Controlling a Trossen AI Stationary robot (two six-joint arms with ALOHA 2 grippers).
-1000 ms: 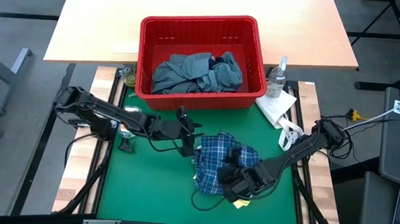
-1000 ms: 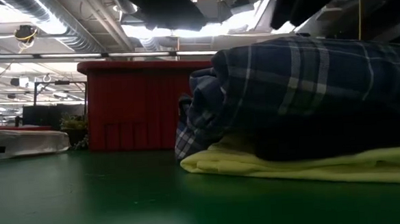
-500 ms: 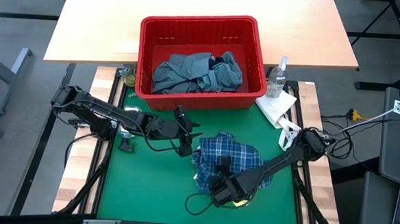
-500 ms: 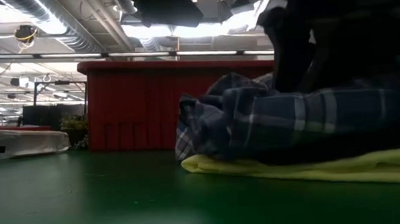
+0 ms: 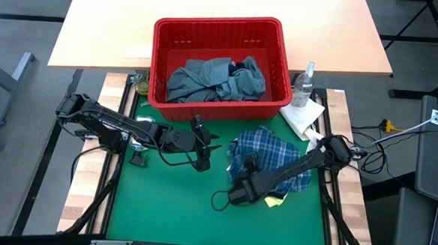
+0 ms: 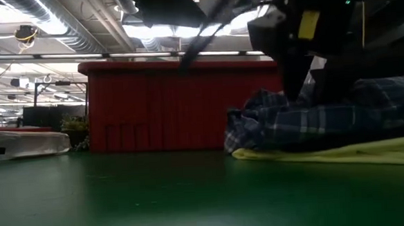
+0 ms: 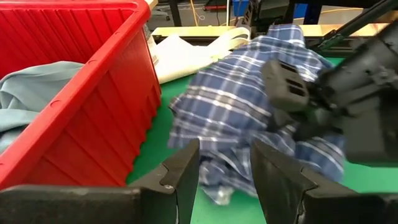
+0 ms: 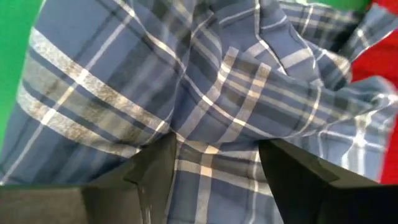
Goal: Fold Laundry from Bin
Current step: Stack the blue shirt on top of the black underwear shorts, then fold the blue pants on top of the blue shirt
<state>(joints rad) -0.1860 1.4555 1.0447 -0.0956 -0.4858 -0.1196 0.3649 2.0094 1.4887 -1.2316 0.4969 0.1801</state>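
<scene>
Best to lower the right gripper (image 5: 239, 192) squarely onto one edge of the plaid shirt (image 5: 271, 163) and pinch a single layer — not the small yellow garment (image 5: 274, 202) peeking out beneath. Reaching low from the right edge toward the frame's lower middle, fingers spread wide above the plaid, holding nothing. Left gripper (image 5: 201, 153) parked left of centre, part-open and empty. Grey-blue laundry (image 5: 215, 79) heaped in the red bin (image 5: 218, 26), upper middle.
</scene>
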